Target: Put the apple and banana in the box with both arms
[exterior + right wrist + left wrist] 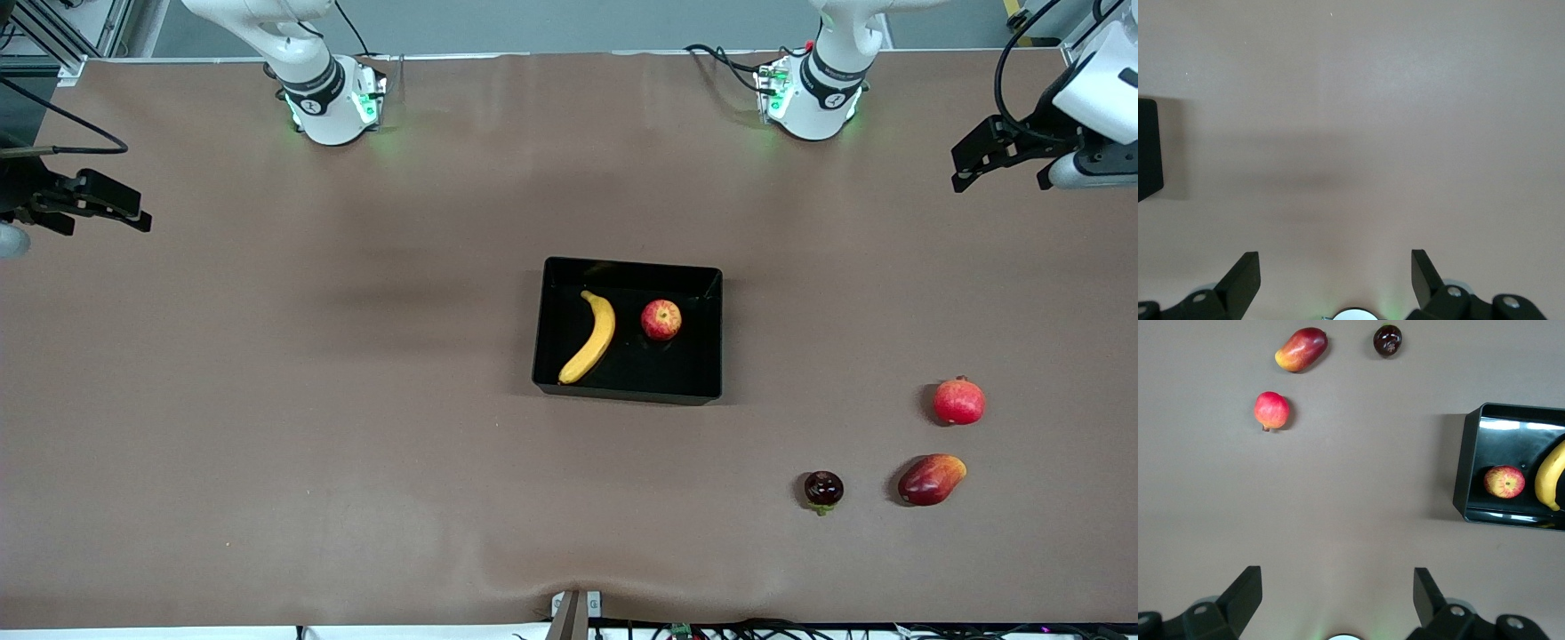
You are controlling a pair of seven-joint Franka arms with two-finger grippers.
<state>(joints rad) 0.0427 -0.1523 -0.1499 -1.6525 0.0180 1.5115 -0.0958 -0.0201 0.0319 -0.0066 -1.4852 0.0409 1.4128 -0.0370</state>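
While the banana (589,339) and apple (661,319) lie apart inside the box (628,388) at mid-desk, left pincer (1000,160) and right pincer (93,206) hang empty, fingers apart, over opposite desk ends, bare desk (311,427) between.

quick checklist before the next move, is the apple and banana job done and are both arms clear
1. Banana inside the box: ok, lying on its floor.
2. Apple inside the box: ok, beside the banana, not touching it.
3. Left gripper open and empty: ok, over the table at the left arm's end.
4. Right gripper open and empty: ok, over the table at the right arm's end.
5. Pomegranate, mango and dark fruit left out on the table: ok.
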